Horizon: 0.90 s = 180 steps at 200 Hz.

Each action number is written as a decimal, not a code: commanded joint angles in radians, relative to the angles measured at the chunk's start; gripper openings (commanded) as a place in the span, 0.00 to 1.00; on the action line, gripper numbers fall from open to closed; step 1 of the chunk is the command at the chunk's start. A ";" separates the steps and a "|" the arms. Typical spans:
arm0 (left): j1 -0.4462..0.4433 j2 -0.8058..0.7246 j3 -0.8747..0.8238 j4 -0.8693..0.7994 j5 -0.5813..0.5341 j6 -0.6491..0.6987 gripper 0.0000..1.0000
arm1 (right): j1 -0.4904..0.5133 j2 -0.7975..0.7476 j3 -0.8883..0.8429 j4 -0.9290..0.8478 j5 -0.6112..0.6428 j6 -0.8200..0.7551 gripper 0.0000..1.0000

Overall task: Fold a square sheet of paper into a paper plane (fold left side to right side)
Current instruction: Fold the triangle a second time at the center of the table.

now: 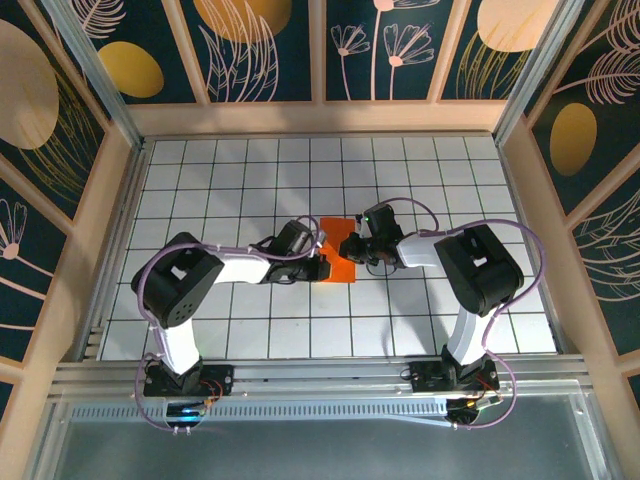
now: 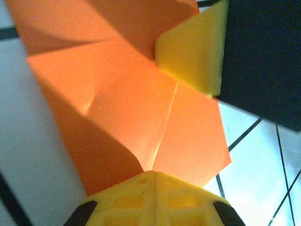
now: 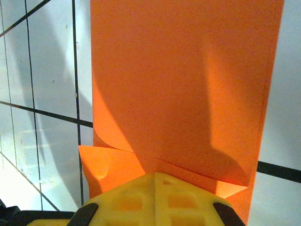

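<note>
left arm point(image 1: 240, 268) stretched rightward | left gripper point(image 2: 153, 176) closed, tips on creased bright orange paper sheet point(image 1: 335, 228) | right arm point(image 1: 420, 248) bent leftward | right gripper point(image 3: 155, 176) closed, tips on sheet

Remote colour check.
I record the square sheet of paper point(image 1: 340, 270) bright orange; bench point(image 1: 240, 170) white, black grid lines; left pincer point(image 2: 153, 181) and right pincer point(image 3: 155, 181) yellow; walls point(image 1: 260, 50) dark teal with gold ovals, pink leaf outlines.

Blocked ahead of left gripper point(image 1: 322, 266) by right gripper point(image 1: 353, 249), close over orange paper point(image 1: 341, 270); open desk point(image 1: 230, 170) outboard of both.
</note>
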 commanded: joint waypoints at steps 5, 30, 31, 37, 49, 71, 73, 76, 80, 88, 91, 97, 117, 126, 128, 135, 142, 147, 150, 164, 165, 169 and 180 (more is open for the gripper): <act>-0.007 -0.032 -0.098 -0.101 0.004 0.025 0.00 | -0.019 0.042 -0.023 -0.103 0.075 -0.025 0.00; -0.009 -0.077 -0.148 -0.087 0.006 0.026 0.00 | -0.020 0.044 -0.018 -0.107 0.075 -0.024 0.00; -0.008 -0.079 -0.149 -0.088 0.005 0.027 0.00 | -0.020 0.043 -0.018 -0.108 0.075 -0.024 0.00; -0.009 -0.090 -0.157 -0.091 0.000 0.029 0.00 | -0.019 0.043 -0.017 -0.108 0.074 -0.025 0.00; -0.009 -0.104 -0.166 -0.103 -0.018 0.031 0.00 | -0.018 0.041 -0.013 -0.109 0.073 -0.025 0.00; -0.007 -0.159 -0.166 -0.119 -0.047 0.027 0.00 | -0.019 0.031 -0.004 -0.110 0.059 -0.023 0.00; -0.007 -0.164 -0.165 -0.119 -0.050 0.026 0.00 | -0.019 0.030 -0.003 -0.108 0.057 -0.022 0.00; -0.006 -0.171 -0.163 -0.119 -0.054 0.024 0.00 | -0.018 0.026 -0.004 -0.107 0.053 -0.021 0.00; -0.007 -0.180 -0.161 -0.119 -0.059 0.021 0.00 | -0.018 0.022 0.000 -0.104 0.045 -0.020 0.00; -0.005 -0.197 -0.154 -0.119 -0.068 0.012 0.00 | -0.017 0.011 0.004 -0.095 0.029 -0.015 0.00; -0.003 -0.203 -0.150 -0.120 -0.073 0.009 0.00 | -0.018 0.007 0.007 -0.092 0.023 -0.014 0.00; 0.001 -0.215 -0.144 -0.118 -0.084 0.000 0.01 | -0.018 -0.004 0.011 -0.087 0.013 -0.010 0.00; 0.035 -0.243 -0.128 -0.102 -0.091 -0.031 0.10 | -0.018 -0.051 0.026 -0.067 -0.001 -0.003 0.12; 0.055 -0.253 -0.127 -0.079 -0.084 -0.046 0.17 | -0.019 -0.076 0.031 -0.067 0.007 -0.006 0.21; 0.061 -0.255 -0.127 -0.073 -0.081 -0.049 0.19 | -0.020 -0.084 0.032 -0.067 0.011 -0.007 0.23; 0.077 -0.259 -0.125 -0.051 -0.070 -0.061 0.24 | -0.021 -0.101 0.033 -0.070 0.020 -0.011 0.29; 0.094 -0.257 -0.123 -0.029 -0.055 -0.068 0.29 | -0.026 -0.122 0.032 -0.069 0.031 -0.015 0.34; 0.103 -0.253 -0.119 -0.012 -0.043 -0.073 0.30 | -0.028 -0.137 0.028 -0.068 0.043 -0.019 0.40; 0.109 -0.249 -0.115 -0.004 -0.036 -0.074 0.31 | -0.029 -0.146 0.025 -0.068 0.050 -0.020 0.43; 0.126 -0.219 -0.092 0.034 -0.002 -0.084 0.35 | -0.040 -0.191 0.003 -0.058 0.084 -0.022 0.52; 0.126 -0.217 -0.090 0.036 0.001 -0.085 0.35 | -0.041 -0.194 0.000 -0.056 0.086 -0.022 0.54; 0.130 -0.205 -0.083 0.045 0.009 -0.088 0.36 | -0.043 -0.205 -0.009 -0.048 0.093 -0.021 0.57; 0.137 -0.173 -0.060 0.064 0.028 -0.093 0.39 | -0.057 -0.238 -0.040 -0.022 0.103 -0.011 0.64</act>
